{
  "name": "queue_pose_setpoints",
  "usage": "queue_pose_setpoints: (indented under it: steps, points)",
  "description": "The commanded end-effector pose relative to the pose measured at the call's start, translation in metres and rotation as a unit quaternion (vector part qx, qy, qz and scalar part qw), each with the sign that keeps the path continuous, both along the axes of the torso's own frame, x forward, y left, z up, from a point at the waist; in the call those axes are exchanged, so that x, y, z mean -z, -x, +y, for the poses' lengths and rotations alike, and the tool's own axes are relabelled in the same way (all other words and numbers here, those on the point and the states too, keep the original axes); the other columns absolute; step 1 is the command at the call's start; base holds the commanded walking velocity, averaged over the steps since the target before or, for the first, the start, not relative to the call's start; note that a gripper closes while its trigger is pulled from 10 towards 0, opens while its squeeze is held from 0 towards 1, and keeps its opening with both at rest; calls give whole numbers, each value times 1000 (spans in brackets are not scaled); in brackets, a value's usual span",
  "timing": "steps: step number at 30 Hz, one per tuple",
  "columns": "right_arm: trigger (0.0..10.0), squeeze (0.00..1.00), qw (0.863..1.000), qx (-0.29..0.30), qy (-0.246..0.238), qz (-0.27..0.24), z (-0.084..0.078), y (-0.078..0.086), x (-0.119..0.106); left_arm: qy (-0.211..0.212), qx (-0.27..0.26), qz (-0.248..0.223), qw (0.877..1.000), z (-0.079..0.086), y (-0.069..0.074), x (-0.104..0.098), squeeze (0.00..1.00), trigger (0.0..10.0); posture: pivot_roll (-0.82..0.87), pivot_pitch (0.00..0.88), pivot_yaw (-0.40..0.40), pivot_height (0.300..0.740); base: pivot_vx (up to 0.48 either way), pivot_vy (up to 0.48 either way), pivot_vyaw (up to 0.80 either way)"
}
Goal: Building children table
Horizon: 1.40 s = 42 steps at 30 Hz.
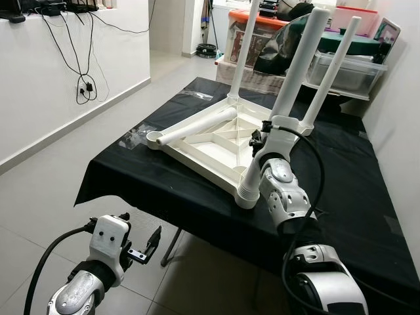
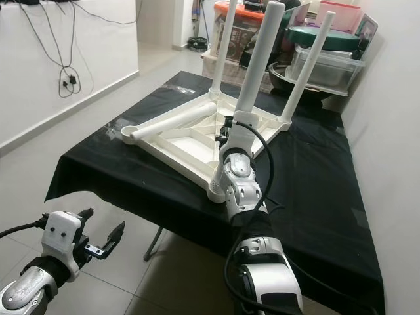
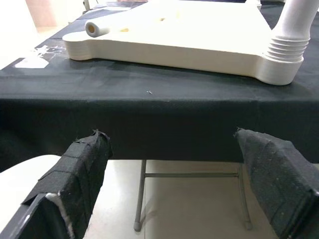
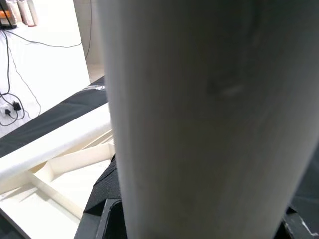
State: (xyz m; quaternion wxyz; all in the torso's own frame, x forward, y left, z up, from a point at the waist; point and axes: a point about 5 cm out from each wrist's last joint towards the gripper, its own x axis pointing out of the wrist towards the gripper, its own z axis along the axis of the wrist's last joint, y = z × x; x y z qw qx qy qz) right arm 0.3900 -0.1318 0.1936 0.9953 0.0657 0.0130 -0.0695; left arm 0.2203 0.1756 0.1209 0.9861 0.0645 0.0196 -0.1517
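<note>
You are in a room of a home used partly for storage: a pale tiled floor (image 1: 59, 197) lies below your left claw (image 1: 141, 252), cables dangle to a wall socket (image 1: 84, 88) far beyond it, and stacked plastic storage boxes (image 1: 348, 69) crowd behind the black-draped folding surface (image 1: 164, 184) ahead.

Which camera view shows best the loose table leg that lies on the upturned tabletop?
The left eye view: the loose leg shows whole, lying across the tabletop. The right eye view shows the same. The left wrist view shows its end; the right wrist view shows a stretch of it.
</note>
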Motion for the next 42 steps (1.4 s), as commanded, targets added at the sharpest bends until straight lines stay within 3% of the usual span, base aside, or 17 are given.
queue_pose_setpoints:
  steps: [1,14,15,16,17,27,37,42]
  points:
    - [10000,0,991,-7,-27,128,4,11,53,1,7,10,1000,-3,1,6,0,10000,54,0,-93,740,0,0,0]
    - [10000,0,992,-10,-25,122,6,12,51,1,8,10,1000,-3,0,6,0,10000,54,0,-93,740,0,0,0]
    - [10000,525,993,-12,-26,117,6,12,50,1,8,10,1000,-3,0,6,0,10000,54,0,-93,740,0,0,0]
    - [10000,525,993,-12,-26,117,6,12,50,1,8,10,1000,-3,0,6,0,10000,54,0,-93,740,0,0,0]
    - [10000,1000,993,-13,-27,111,7,11,48,1,9,10,1000,-3,0,6,0,10000,54,0,-93,740,0,0,0]
    - [10000,1000,998,-28,-31,44,7,10,20,1,10,9,1000,-3,0,6,0,10000,53,0,-91,740,0,0,0]
    - [10000,1000,998,-45,-32,13,4,9,4,1,11,9,1000,-3,0,6,0,10000,47,0,-86,740,0,0,0]
    - [10000,1000,998,-65,-10,-14,-2,5,-8,2,13,8,1000,-4,-1,6,0,10000,48,0,-86,740,0,0,0]
